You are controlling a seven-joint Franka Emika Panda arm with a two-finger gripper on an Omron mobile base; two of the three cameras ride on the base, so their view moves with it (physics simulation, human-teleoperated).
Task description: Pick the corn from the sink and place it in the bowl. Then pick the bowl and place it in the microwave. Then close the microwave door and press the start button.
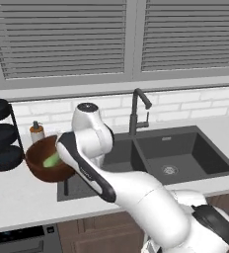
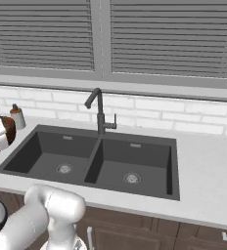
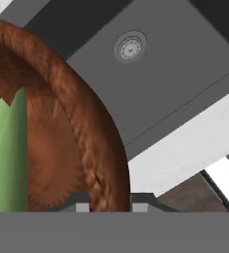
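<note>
I hold up my bowl (image 1: 40, 163), left of the sink (image 1: 185, 153), with corn (image 1: 51, 160) inside. My hand (image 3: 111, 205) pinches its hard rim. I think it's heavy, so lift level.

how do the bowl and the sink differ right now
The bowl is round, reddish-brown wood; the sink is a rectangular dark grey double basin. The bowl holds the green-husked corn; the sink's basins show just their drains. The bowl is gripped by its rim; the sink is set into the counter.
</note>
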